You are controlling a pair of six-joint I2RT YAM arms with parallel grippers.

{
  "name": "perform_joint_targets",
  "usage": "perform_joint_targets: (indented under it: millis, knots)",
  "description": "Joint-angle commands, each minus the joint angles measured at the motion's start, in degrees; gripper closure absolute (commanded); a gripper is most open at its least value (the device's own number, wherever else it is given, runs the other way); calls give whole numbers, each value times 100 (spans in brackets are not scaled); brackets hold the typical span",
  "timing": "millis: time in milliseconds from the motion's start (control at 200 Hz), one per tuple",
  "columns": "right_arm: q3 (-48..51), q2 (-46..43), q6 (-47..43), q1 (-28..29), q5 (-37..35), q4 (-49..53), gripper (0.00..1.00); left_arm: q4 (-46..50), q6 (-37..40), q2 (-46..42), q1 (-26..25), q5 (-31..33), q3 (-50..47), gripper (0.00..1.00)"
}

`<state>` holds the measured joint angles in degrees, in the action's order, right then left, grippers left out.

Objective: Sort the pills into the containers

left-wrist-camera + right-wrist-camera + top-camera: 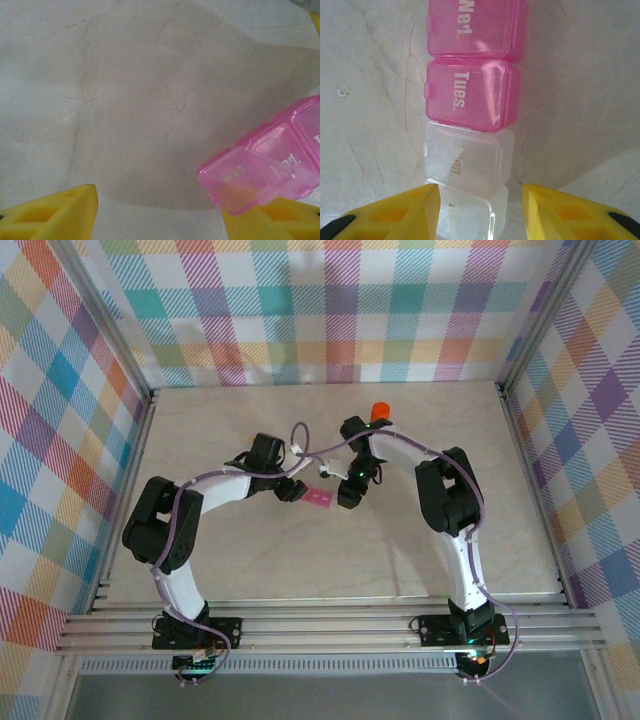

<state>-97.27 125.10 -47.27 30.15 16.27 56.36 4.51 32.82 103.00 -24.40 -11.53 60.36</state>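
Observation:
The container is a flat pill box point(320, 498), pink with clear compartments at one end, lying on the table between both grippers. In the right wrist view the pill box point(470, 95) runs top to bottom, showing pink "Wed" and "Tues" lids and then clear ones. My right gripper point(481, 192) is open and straddles the clear end. Its left finger point(400, 212) touches the box, and a gap separates the box from its right finger. My left gripper point(159, 205) is open over bare table, with the pink end of the box point(260, 167) overlapping its right finger point(272, 220). The pills are hidden.
An orange-capped bottle point(380, 412) stands behind the right arm's wrist. The pale marble table point(250, 570) is walled by checked panels on three sides, with a metal rail along the near edge.

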Motion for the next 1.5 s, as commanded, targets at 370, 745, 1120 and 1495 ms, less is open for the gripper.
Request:
perform_joint_targets:
  millis: [370,745,1120,1495]
  knots:
    - [147,96,-309,-13,-336,358,54,982,111,696,-56,-54,1408,35]
    - [103,-290,-258,-88,-405,190,40,1436,-153,1028,-100,40,2045,34]
    - [33,-1060,284,-194,-764,-264,31,629,-1417,54,155,571,1614,34]
    - [2227,-3042,3390,-168,-797,-3416,28,699,-4168,-1580,716,2434,724,26]
